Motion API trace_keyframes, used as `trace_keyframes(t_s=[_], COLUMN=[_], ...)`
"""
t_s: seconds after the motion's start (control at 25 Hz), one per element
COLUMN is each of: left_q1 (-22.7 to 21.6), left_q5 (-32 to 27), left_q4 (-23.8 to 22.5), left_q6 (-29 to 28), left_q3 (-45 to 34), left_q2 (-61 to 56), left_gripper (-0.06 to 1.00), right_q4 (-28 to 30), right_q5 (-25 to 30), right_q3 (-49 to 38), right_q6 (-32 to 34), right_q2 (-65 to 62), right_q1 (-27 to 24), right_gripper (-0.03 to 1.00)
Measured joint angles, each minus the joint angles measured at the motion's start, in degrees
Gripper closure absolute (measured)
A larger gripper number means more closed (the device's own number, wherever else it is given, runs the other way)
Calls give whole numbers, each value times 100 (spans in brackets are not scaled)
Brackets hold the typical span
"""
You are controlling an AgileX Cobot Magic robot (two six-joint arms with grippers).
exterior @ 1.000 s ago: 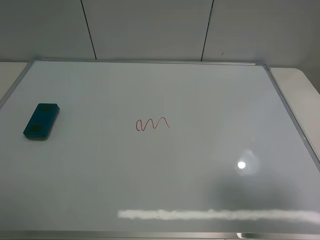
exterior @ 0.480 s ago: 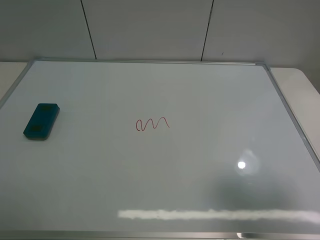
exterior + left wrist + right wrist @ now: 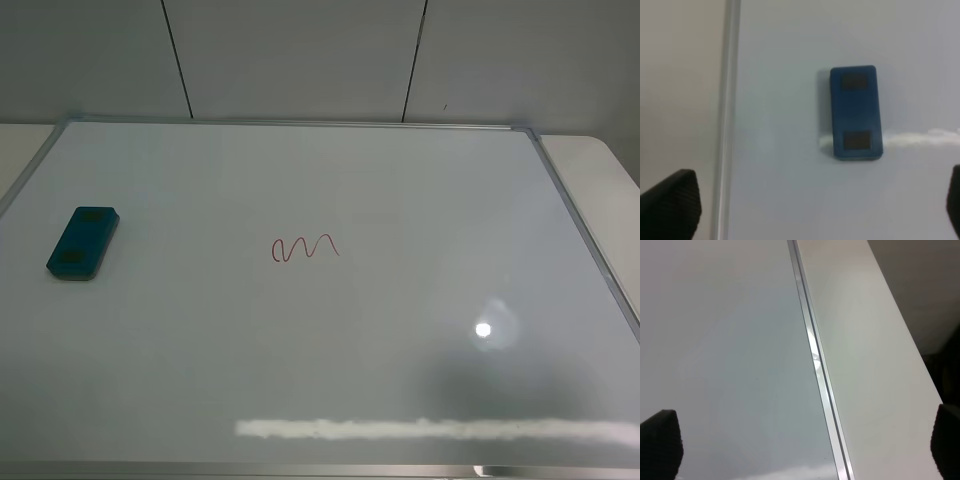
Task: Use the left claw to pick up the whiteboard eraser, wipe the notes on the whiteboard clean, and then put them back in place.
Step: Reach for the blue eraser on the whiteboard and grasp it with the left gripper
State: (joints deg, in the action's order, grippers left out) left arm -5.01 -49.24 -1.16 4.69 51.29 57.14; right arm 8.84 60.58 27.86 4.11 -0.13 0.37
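whiteboard (image 3: 420, 200) bears teal eraser (image 3: 84, 243), 2 dark patches; left gripper (image 3: 812, 205) and right gripper (image 3: 802, 442) wide.

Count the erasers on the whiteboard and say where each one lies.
1. The whiteboard eraser lies flat near the left edge of the whiteboard, apart from the notes at mid-board. None seems hidden.

Left wrist view: my left fingers (image 3: 667, 207) show only as two dark tips, both cut by the picture's edge. The whiteboard eraser (image 3: 856, 112) is blurred, and its two dark patches carry no readable detail. Right wrist view: my right fingers (image 3: 660, 442) are likewise clipped to two tips; exterior high view: the whiteboard (image 3: 420, 170) loses both near corners past the edge.
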Motion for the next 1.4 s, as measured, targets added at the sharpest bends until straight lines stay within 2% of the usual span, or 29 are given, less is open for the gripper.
trace_keyframes(t_s=[0.36,0.84,1.04,1.4], left_q1=[0,55,220,229], left_q5=[-628,-653,-556,-269], left_q4=[38,291,337,263], left_q6=[1,-238,-304,-327], left_q3=[634,1293,1427,1428], left_q2=[1620,3083,3633,4367], left_gripper=[-5,-5,-5,-5], right_q4=[0,0,0,0], right_q5=[0,0,0,0], right_q3=[0,0,0,0], right_q6=[0,0,0,0], right_q2=[0,0,0,0], right_q1=[0,0,0,0], right_gripper=[-2,-2,-2,-2])
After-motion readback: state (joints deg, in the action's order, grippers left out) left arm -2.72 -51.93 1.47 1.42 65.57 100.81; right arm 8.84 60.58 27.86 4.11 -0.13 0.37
